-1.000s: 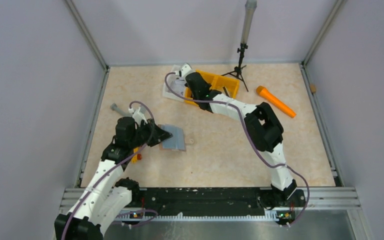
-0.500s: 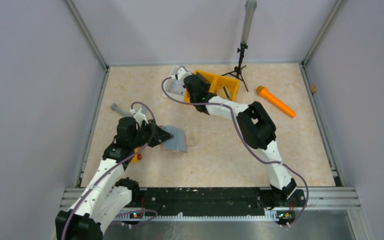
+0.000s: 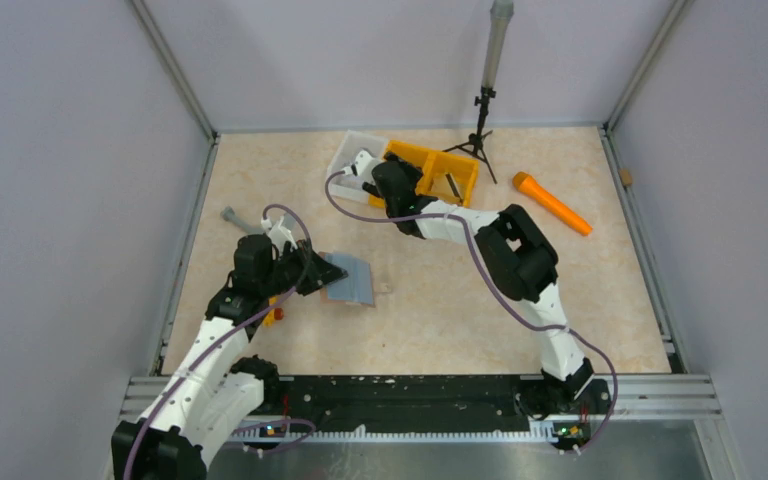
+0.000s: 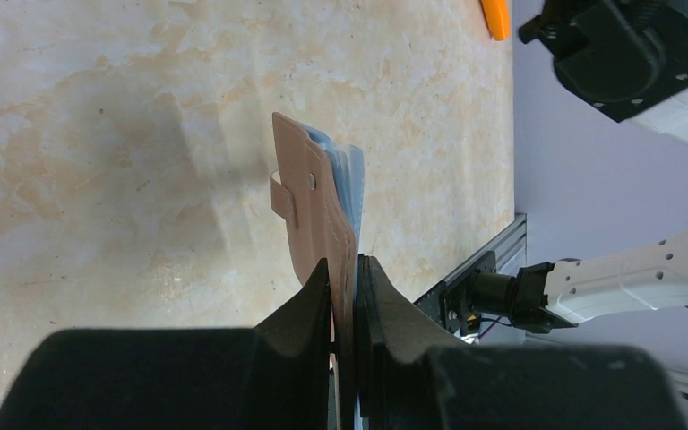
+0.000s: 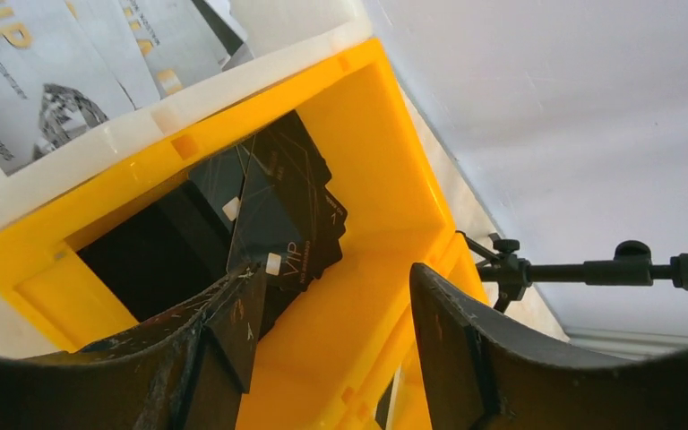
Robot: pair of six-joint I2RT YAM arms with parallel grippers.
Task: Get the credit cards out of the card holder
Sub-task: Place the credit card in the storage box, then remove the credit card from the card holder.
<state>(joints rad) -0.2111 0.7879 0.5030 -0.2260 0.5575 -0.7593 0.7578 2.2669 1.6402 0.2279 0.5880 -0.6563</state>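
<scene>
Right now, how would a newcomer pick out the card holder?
On the left half of the table, the left gripper is shut on the card holder. It is a flat wallet, blue-grey inside, reddish-brown outside with a small tab, unlike the yellow bin farther back.

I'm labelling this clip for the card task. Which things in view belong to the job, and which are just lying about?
Job: reddish-brown leather card holder, clamped in the left gripper; black cards in the yellow plastic bin by the open right gripper; grey cards in the white tray.
Lying about: orange plastic cylinder; black tripod stand; small grey object.
</scene>
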